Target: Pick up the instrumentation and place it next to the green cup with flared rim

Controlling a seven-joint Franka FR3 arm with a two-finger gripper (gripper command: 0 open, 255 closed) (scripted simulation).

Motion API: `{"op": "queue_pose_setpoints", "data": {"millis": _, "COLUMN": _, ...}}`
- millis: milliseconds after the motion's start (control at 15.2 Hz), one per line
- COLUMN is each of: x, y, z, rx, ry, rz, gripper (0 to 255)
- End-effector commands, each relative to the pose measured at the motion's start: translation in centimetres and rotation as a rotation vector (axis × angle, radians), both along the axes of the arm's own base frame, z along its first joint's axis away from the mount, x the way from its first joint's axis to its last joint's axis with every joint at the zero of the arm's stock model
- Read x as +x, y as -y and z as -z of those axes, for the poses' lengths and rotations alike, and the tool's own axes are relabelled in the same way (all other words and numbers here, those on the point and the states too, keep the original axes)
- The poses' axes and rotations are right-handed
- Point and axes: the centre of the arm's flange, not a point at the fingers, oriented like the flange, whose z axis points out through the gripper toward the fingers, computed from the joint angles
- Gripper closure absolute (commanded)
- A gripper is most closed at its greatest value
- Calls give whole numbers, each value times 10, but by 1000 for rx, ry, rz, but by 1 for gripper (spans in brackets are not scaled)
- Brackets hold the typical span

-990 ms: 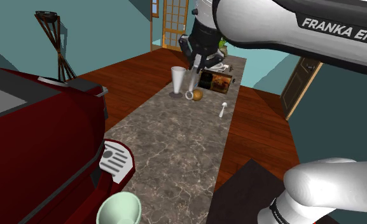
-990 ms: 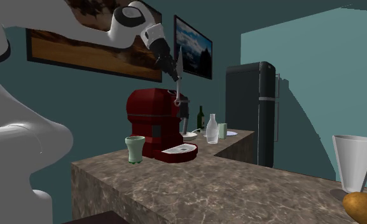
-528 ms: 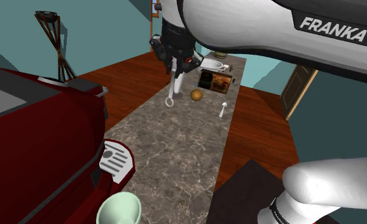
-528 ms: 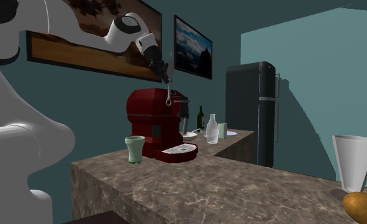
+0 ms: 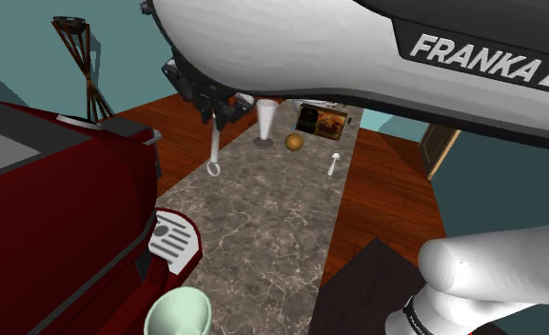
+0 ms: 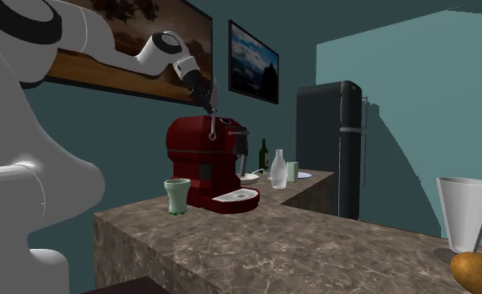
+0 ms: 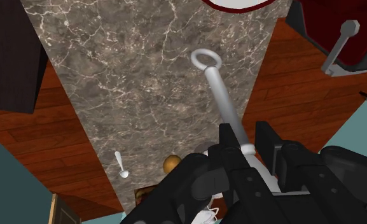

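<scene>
Observer: tool [image 5: 212,110] state?

Recorder: Narrow. The black fingers [image 7: 229,141] are clamped on the middle of the instrument [image 7: 221,97], a grey rod with a ring at its lower end. The rod hangs from the tool with the ring lowest.

Observer: Instrument location over the surface [image 5: 263,224]?

Recorder: Airborne, not touching the marbled top. In the shoulder view the instrument [image 5: 212,147] hangs near the surface's 9 o'clock edge, close to the red coffee machine [image 5: 53,209]. In the second exterior view the tool [image 6: 207,103] sits above the machine [image 6: 201,163], and the instrument [image 6: 213,125] hangs down in front of its top.

Observer: Green cup?

Recorder: Upright on the surface. In the shoulder view the green cup [image 5: 179,312] is at 6 o'clock from the ring, at the frame's lower edge, just beside the machine's drip tray [image 5: 172,238]. In the second exterior view the cup [image 6: 177,195] stands at 8 o'clock from the machine body. The instrument is at 1 o'clock above it, well apart.

Observer: Other items?

Recorder: Far end of the surface, shoulder view. A white cup [image 5: 264,119] is at 2 o'clock from the ring. A brown rounded object [image 5: 295,142] is just beyond it. A spoon [image 5: 335,162] lies at 3 o'clock.
</scene>
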Motion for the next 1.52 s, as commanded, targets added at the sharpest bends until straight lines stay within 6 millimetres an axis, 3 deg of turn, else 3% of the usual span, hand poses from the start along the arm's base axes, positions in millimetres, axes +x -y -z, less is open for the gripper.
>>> {"op": "queue_pose_setpoints", "data": {"millis": 0, "x": -1, "y": -6, "z": 7, "rx": 1, "ry": 0, "rz": 1, "gripper": 255}}
{"op": "queue_pose_setpoints", "data": {"millis": 1452, "x": -1, "y": -6, "z": 123, "rx": 1, "ry": 0, "rz": 1, "gripper": 255}}
